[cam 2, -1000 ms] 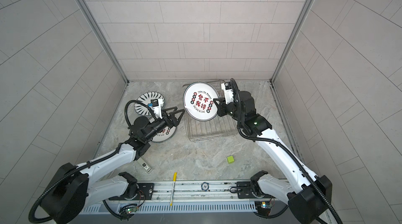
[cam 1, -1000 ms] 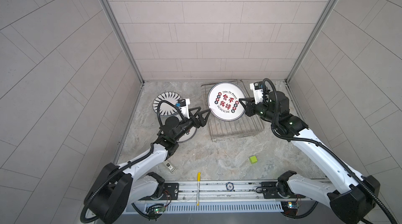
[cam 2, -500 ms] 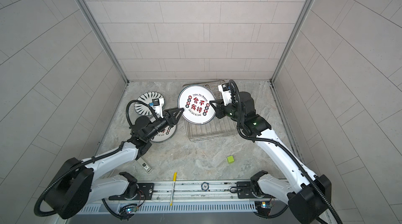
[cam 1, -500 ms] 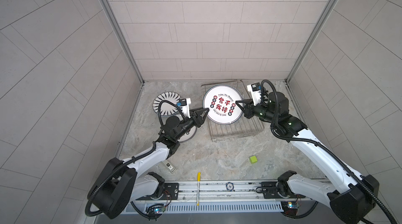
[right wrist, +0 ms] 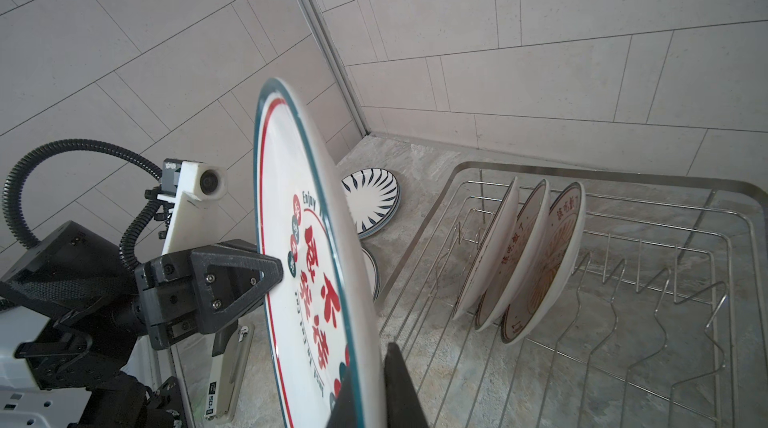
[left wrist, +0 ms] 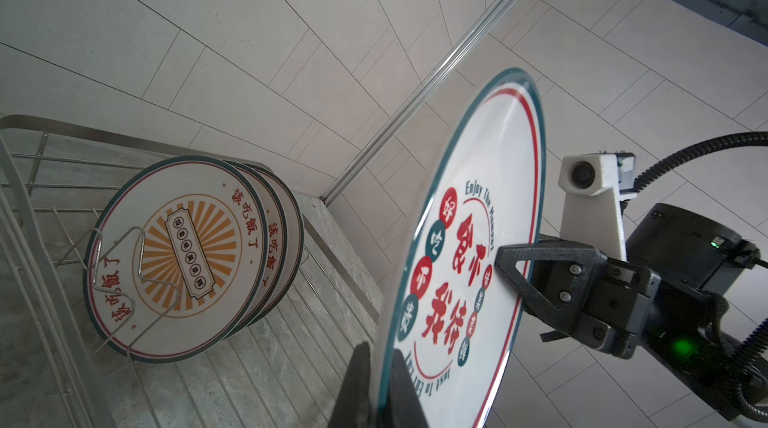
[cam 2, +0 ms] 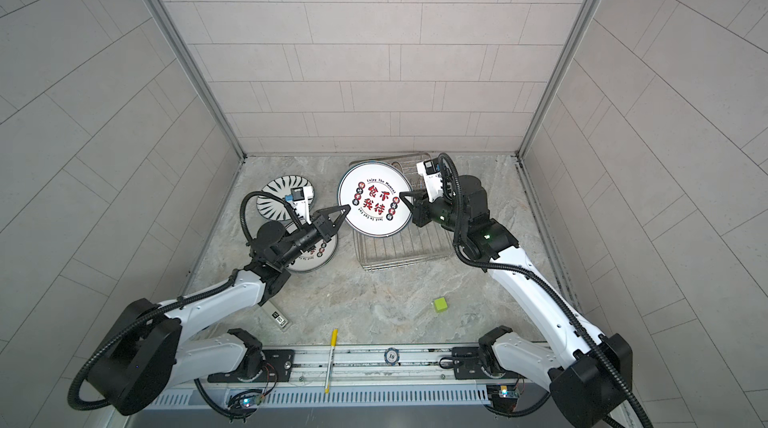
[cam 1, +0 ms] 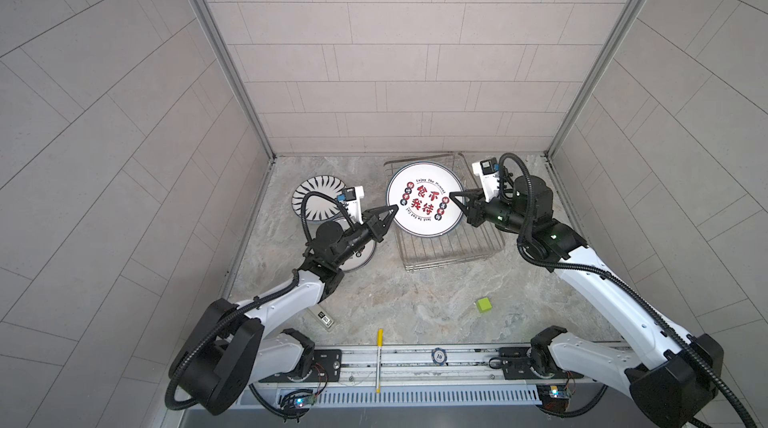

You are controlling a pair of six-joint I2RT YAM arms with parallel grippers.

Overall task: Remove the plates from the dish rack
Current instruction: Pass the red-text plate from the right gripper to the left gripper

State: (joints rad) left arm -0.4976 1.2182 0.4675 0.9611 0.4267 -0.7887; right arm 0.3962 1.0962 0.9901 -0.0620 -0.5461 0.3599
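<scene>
Left end effector (cam 1: 393, 209), right end effector (cam 1: 454, 196) — both grip plate (cam 1: 424, 214).

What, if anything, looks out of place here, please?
Nothing is spilled or broken. Oddly, both the left gripper and right gripper pinch one plate in mid-air by opposite rims, and a yellow pen lies across the front rail.

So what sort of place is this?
Likely a lab robot cell, not a kitchen: tiled wall panels box in a marbled tabletop, with two arms on a rail and a wire dish rack.
</scene>
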